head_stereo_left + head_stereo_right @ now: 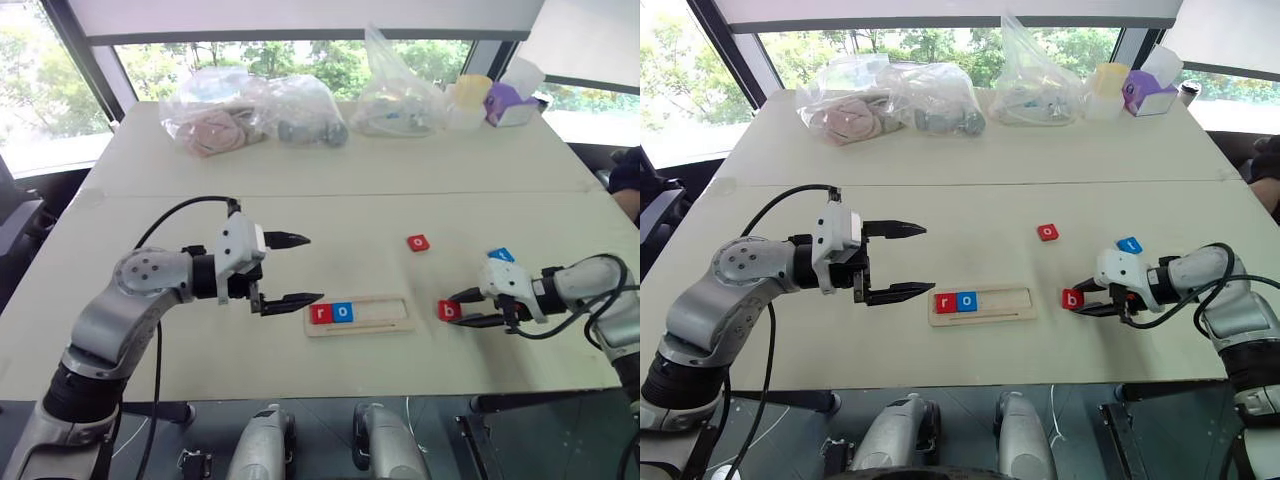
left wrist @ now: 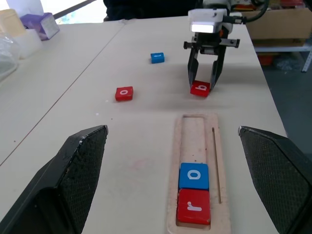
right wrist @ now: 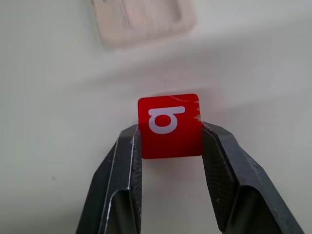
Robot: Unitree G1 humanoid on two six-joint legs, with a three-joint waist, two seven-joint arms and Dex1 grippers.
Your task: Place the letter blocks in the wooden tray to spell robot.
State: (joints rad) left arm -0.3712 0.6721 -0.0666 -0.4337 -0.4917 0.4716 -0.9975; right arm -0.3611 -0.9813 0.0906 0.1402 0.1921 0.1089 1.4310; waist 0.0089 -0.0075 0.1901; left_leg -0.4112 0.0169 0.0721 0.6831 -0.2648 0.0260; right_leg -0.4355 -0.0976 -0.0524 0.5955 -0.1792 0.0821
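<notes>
My right gripper (image 3: 170, 141) is clamped on the red "b" block (image 3: 169, 126) just right of the tray; left gripper (image 1: 290, 270) gapes. Next, I judge: third slot of the wooden tray (image 1: 385, 325), beside "r" and "o".

A pale table (image 1: 150, 330) bears the wooden tray (image 1: 385, 325), loose letter blocks (image 1: 418, 243) and plastic bags (image 1: 255, 112).

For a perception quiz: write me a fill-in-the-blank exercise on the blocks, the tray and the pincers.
1. The wooden tray holds ____ blocks.
2. The right pincer is shut on the red ____ block.
3. The left pincer stands ____ and holds nothing.
4. The tray's blue o block sits beside the red ____ block.

Missing words: two; b; open; r
</notes>
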